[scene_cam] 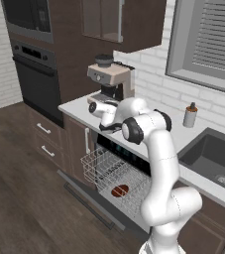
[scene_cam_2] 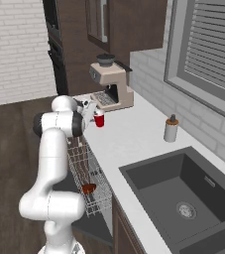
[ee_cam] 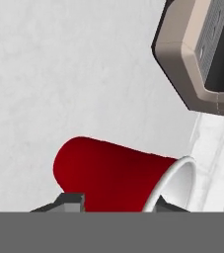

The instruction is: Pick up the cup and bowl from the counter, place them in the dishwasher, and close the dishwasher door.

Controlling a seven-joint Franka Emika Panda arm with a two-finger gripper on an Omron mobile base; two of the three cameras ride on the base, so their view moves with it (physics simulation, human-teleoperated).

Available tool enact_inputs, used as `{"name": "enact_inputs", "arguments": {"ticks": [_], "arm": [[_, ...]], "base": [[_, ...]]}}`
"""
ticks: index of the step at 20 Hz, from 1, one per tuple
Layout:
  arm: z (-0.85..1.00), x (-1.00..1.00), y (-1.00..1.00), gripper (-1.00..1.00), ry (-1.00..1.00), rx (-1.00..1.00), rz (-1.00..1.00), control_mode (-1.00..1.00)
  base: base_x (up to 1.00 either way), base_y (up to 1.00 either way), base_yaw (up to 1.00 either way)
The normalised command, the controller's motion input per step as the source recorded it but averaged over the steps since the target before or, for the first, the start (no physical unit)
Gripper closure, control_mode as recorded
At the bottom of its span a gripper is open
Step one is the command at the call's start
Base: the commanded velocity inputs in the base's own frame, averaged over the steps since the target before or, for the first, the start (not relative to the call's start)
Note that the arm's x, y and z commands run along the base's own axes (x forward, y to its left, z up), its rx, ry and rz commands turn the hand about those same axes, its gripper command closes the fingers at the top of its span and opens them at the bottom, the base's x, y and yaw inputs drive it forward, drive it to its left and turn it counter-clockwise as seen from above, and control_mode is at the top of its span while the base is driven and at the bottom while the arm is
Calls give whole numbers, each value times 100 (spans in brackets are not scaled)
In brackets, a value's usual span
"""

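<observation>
The red cup (scene_cam_2: 99,120) with a white rim stands on the white counter (scene_cam_2: 129,136) in front of the coffee machine. My gripper (scene_cam_2: 91,112) reaches it from the counter's front edge. In the hand view the cup (ee_cam: 114,175) lies between my two fingertips (ee_cam: 70,201), which stand wide apart, so the gripper (ee_cam: 113,203) is still open. The reddish-brown bowl (scene_cam: 120,190) rests in the pulled-out wire rack (scene_cam: 98,167) of the dishwasher. Its dark door (scene_cam: 86,199) hangs open and flat below the rack. The bowl (scene_cam_2: 89,188) also shows from the right.
A beige coffee machine (scene_cam_2: 111,84) stands just behind the cup, close to my hand. A white soap bottle (scene_cam_2: 171,129) stands near the wall, and the dark sink (scene_cam_2: 183,196) is to the right. A black wall oven (scene_cam: 34,74) is at the left.
</observation>
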Motion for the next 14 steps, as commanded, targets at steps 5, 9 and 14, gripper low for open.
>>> {"name": "enact_inputs", "arguments": {"ticks": [5, 9, 14], "arm": [[-7, -9, 0, 100, 0, 0, 0, -100], [0, -63, 3, 100, -2, 0, 0, -100], [0, -100, 9, 100, -4, 2, -3, -100]], "base": [[0, 0, 0], [0, 0, 0], [0, 0, 0]]}}
